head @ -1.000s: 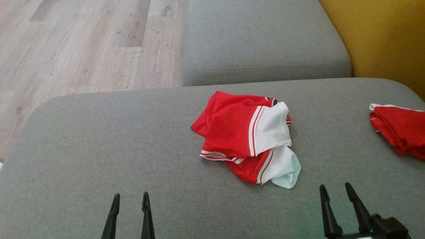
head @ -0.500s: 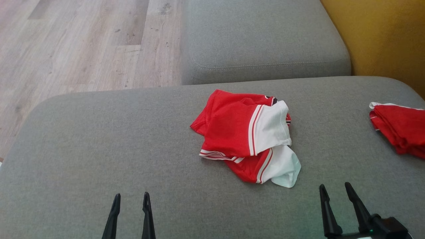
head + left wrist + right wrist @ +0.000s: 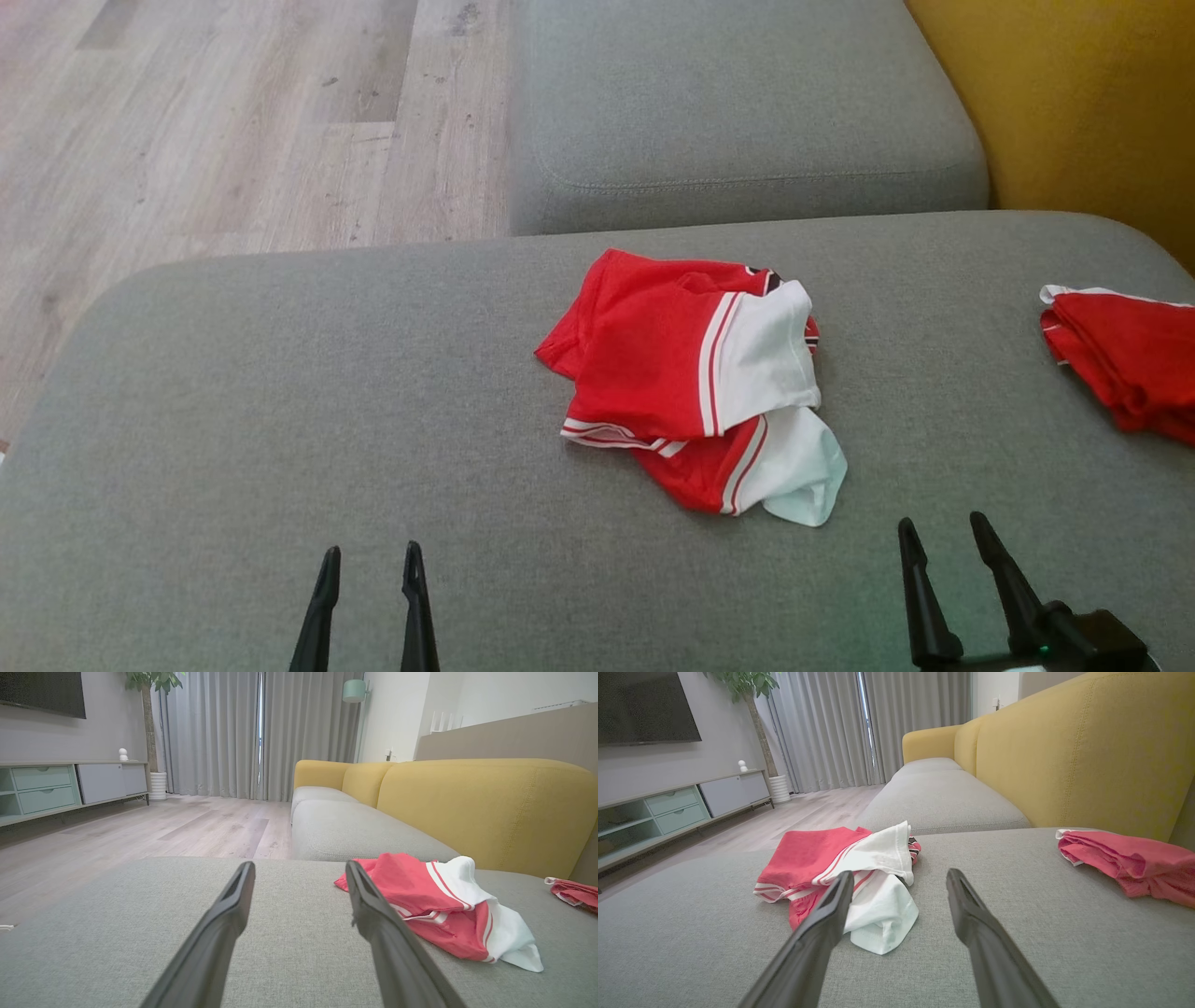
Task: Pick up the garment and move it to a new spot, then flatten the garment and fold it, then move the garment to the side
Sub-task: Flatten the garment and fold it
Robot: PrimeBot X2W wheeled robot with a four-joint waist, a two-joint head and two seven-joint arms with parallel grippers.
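Observation:
A crumpled red and white garment (image 3: 695,378) lies in a heap near the middle of the grey sofa cushion (image 3: 280,420). The left wrist view has the garment (image 3: 434,905) to the right of my fingers, and the right wrist view has the garment (image 3: 845,868) ahead and left. My left gripper (image 3: 369,557) hovers open at the lower left, well short of the garment. My right gripper (image 3: 938,525) is open at the lower right, just right of the garment's near white corner. Neither holds anything.
A second red garment (image 3: 1125,359) lies bunched at the cushion's right edge. Another grey seat cushion (image 3: 738,112) lies beyond, with the yellow sofa back (image 3: 1074,103) at right. Wooden floor (image 3: 205,131) lies at far left, past the cushion's edge.
The whole head view has shifted very slightly, so the camera moved. Garments and both grippers hold their places.

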